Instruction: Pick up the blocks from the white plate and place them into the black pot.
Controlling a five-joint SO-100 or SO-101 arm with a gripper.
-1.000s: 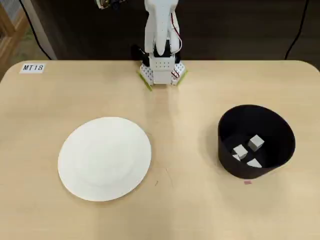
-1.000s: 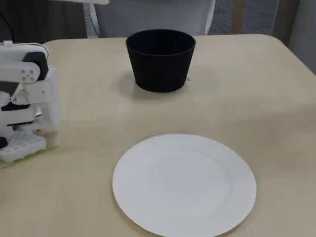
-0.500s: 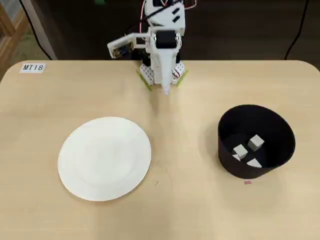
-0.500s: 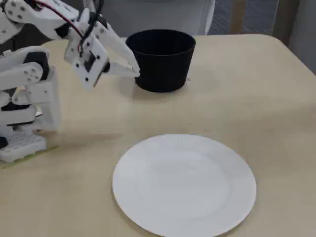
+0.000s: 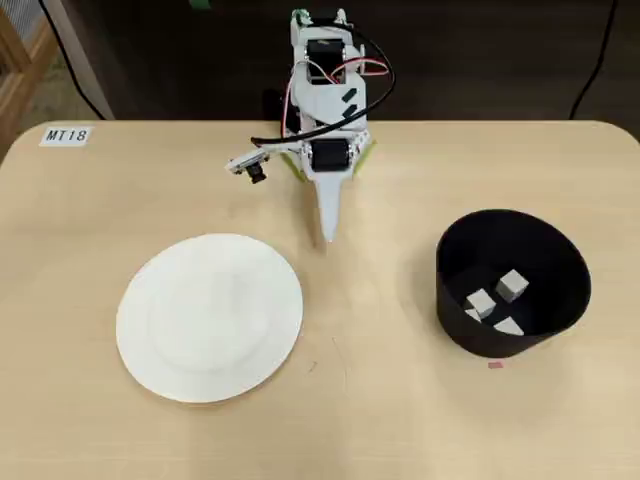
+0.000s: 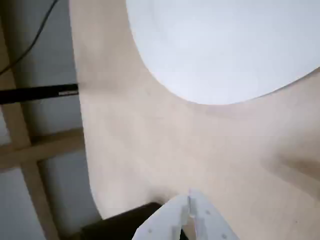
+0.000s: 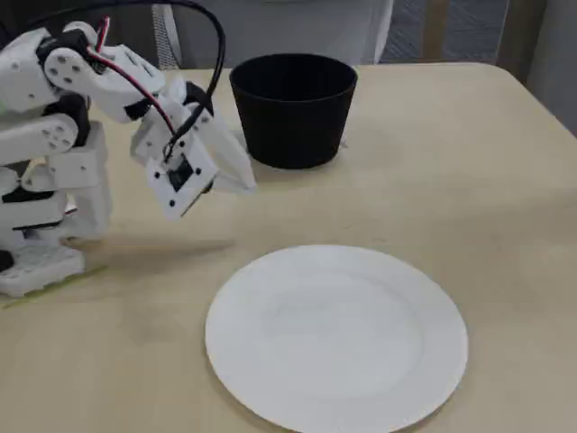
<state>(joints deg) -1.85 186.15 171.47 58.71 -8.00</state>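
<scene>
The white plate [image 5: 210, 318] lies bare on the left of the table in the overhead view; it also shows as the plate [image 7: 335, 338] in the fixed view and the plate [image 6: 225, 45] in the wrist view. To the right stands the black pot [image 5: 447, 290], pot [image 7: 293, 126]. Small white blocks [image 5: 512, 285] lie on its floor. My gripper [image 5: 326, 235] is shut on nothing and hangs over bare table between plate and pot, nearer the plate's far edge. The gripper [image 7: 247, 184] tilts downward, and in the wrist view the gripper [image 6: 189, 197] shows its fingers pressed together.
The arm's base [image 5: 322, 150] sits at the table's far edge in the overhead view. A label reading MT18 [image 5: 66, 135] is stuck at the far left corner. A tiny red mark [image 5: 495, 364] lies just in front of the pot.
The arm has come down from a raised pose toward the table, the shut gripper now pointing down between plate and pot. Plate, pot and blocks have not moved.
</scene>
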